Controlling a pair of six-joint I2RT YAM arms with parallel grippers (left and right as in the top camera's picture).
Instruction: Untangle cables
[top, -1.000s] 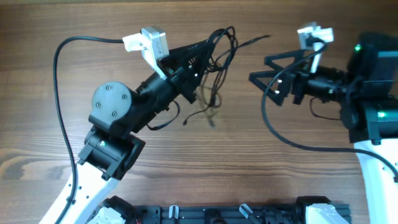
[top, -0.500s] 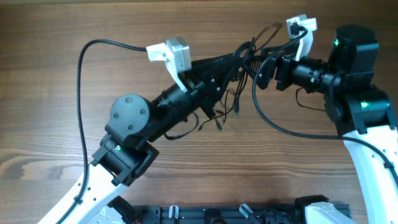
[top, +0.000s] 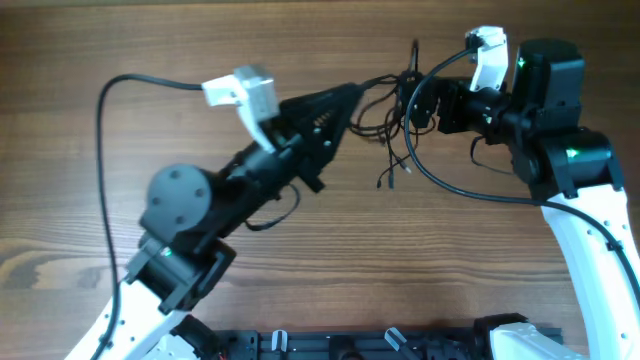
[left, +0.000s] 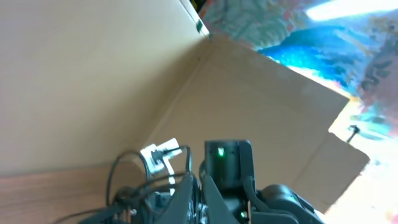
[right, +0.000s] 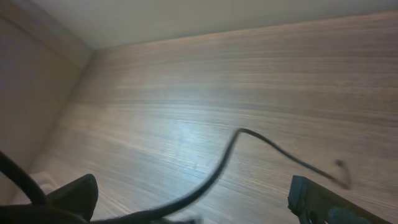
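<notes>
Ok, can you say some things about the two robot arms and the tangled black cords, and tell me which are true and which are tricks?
1. The left gripper has its jaws shut on the cables. True.
2. The right gripper has its jaws squeezed shut. False: they stand wide open, close to the bundle.
3. The cables are bright red. False: they are thin and black.
4. The table is brown wood. True.
5. The two grippers are at opposite ends of the table. False: they are close together, with the bundle between them.
</notes>
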